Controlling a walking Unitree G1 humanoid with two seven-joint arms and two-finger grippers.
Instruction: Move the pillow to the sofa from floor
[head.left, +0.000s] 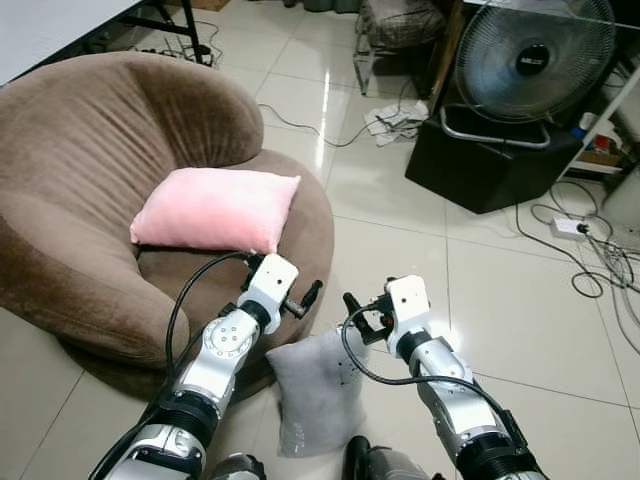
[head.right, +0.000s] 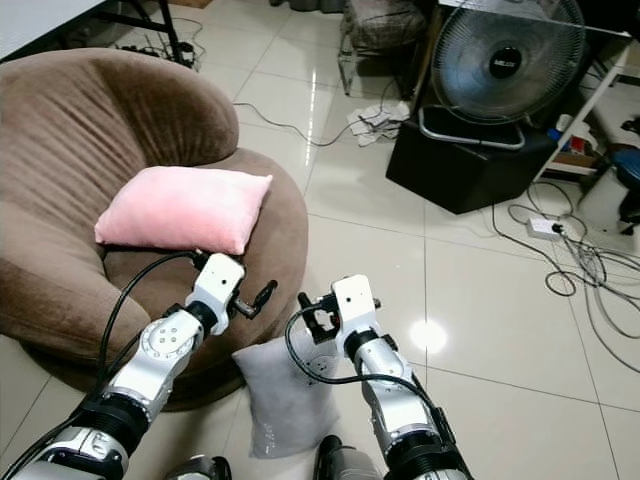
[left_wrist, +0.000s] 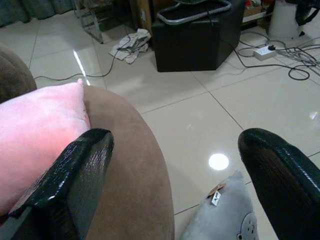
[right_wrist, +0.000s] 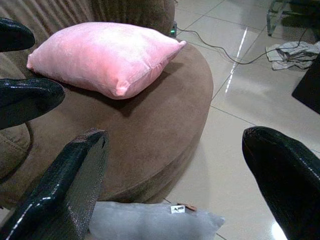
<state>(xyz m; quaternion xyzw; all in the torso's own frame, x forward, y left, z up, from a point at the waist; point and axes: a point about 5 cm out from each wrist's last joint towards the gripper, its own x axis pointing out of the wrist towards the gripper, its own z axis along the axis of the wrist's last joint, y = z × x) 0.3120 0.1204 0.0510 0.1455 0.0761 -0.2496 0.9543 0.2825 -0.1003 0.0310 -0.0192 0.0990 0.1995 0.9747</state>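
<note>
Grey pillow on the tiled floor, leaning against the foot of the brown sofa, not yet lifted. Pink pillow already resting on the sofa seat.

Likely risks, judged from here: a one-sided pinch on soft fabric, letting the cushion fold and slip out during the lift; a grab of the small tag at the cushion's top corner instead of the body; a snag of the left arm's black cable on the sofa edge; a nudge of the pink pillow off the seat if the grey one is pushed in carelessly. Trailing wires and the fan lie well apart, beyond the jaws, so little danger there.

Left gripper held over the sofa's front edge, jaws spread wide with nothing between them. Right gripper just beside it over the floor, jaws likewise parted and empty.

Grey pillow below and between both sets of jaws, its upper edge nearest the fingertips, apart from them, touched by neither. Sofa seat ahead of the jaws, toward the left gripper's side.
</note>
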